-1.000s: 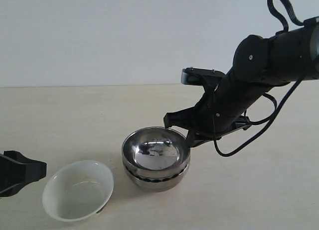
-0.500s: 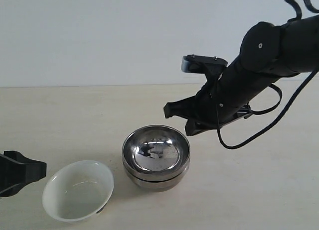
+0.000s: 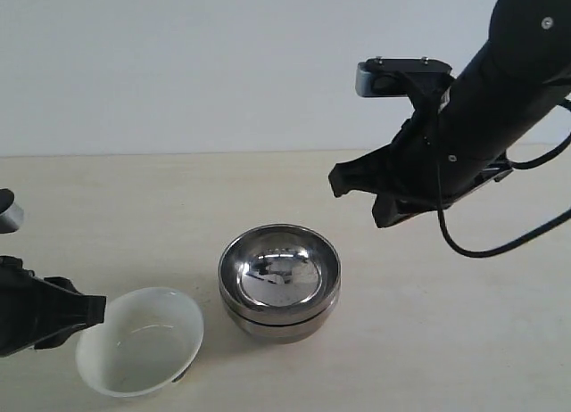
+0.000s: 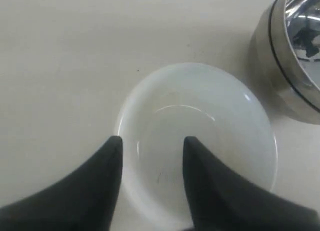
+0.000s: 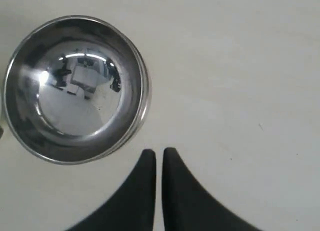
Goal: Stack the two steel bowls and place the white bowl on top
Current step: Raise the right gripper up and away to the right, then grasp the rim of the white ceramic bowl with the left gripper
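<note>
Well, the pale surface (image 3: 134,207) is the biggest thing, and it runs back to a plain wall (image 3: 178,64). Over its right side hangs the big black right arm (image 3: 500,91), up in the air. Near the middle sit the two steel bowls (image 3: 279,267) — one is inside the other, so they make a shiny stack. The top one is empty and shows little reflections. Just beside the stack, on the left and a bit nearer the camera, sits the white bowl (image 3: 140,339), and it is empty too. The left gripper (image 4: 152,141) is at the white bowl's rim with its fingers apart — one finger is over the outside, one over the inside, and I cannot tell if they touch it. The right gripper (image 5: 159,151) has its fingers pressed together, holding nothing, up above the surface near the steel stack.
</note>
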Robot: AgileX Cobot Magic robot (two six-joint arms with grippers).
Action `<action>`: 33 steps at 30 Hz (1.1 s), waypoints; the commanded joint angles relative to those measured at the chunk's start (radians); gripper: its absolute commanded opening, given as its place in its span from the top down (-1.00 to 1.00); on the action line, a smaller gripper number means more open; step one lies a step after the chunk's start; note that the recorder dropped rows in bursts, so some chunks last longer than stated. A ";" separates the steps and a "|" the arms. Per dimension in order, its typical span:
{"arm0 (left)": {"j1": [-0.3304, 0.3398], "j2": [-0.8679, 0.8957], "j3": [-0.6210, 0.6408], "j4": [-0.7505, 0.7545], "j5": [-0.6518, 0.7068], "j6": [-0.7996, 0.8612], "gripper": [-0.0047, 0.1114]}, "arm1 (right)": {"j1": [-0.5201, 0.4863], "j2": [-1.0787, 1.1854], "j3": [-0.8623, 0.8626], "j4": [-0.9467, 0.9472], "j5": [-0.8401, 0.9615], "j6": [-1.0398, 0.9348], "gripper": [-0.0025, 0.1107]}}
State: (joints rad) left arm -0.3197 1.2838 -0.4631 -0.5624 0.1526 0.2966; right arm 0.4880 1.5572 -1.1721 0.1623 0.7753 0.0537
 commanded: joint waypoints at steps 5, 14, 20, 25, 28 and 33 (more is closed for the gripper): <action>0.122 0.078 -0.142 0.020 0.216 -0.016 -0.01 | -0.002 -0.118 0.218 -0.047 -0.156 0.005 0.96; 0.159 0.189 -0.181 0.028 0.263 -0.006 -0.01 | 0.000 -0.298 0.364 -0.055 -0.447 0.014 0.96; 0.159 0.250 -0.202 0.023 0.290 -0.006 -0.01 | 0.000 -0.389 0.364 -0.055 -0.451 -0.004 0.96; 0.159 0.277 -0.202 0.020 0.290 -0.001 -0.01 | 0.000 -0.410 0.364 -0.039 -0.449 -0.004 0.96; 0.159 0.296 -0.202 0.020 0.290 0.003 -0.01 | 0.000 -0.408 0.364 -0.039 -0.443 -0.004 0.96; 0.159 0.328 -0.202 -0.001 0.285 0.037 0.10 | 0.000 -0.408 0.364 -0.039 -0.441 -0.004 0.96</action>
State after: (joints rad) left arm -0.1628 1.5953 -0.6591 -0.5407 0.4362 0.2978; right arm 0.4880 1.1552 -0.8148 0.1239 0.3342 0.0571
